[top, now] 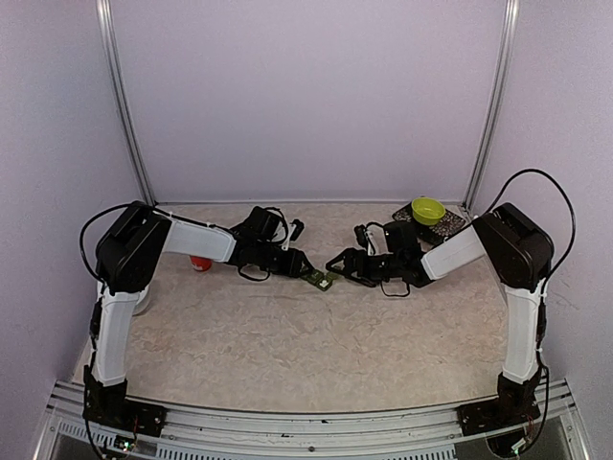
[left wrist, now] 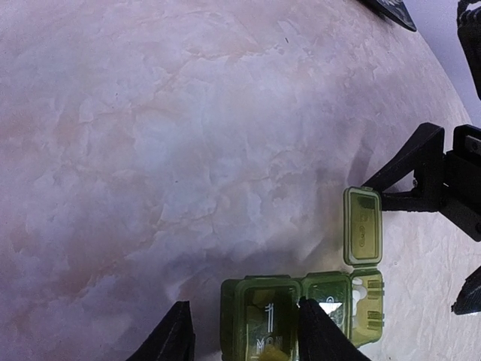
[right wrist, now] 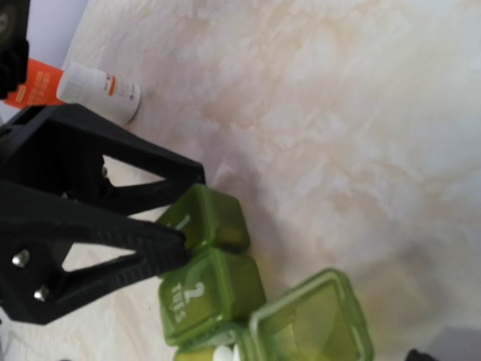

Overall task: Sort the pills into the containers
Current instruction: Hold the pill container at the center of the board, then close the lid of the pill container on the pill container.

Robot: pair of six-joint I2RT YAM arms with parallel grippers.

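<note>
Danger: squeezing just the end box [left wrist: 259, 304] could be twisting the pill box [right wrist: 207, 289] and spilling pills [left wrist: 359, 292] out the open lid [left wrist: 362, 226].
Left arm [top: 201, 240]: is reaching low to the table's [left wrist: 188, 150] middle.
Left claw [top: 303, 269]: is standing half wide around the end box, a gap showing on one side.
Pill box: is lying between both claws.
Right claw [top: 335, 265]: is hanging wide beside the lid.

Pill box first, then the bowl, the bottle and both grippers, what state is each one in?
Pill box, end lid open, other two lids shut.
White pill, in the open compartment.
Bowl, upright on a dark mat.
Bottle, seems upright.
Left gripper, jaws open astride the shut end compartment, one side clear of it.
Right gripper, jaws wide open, empty.
</note>
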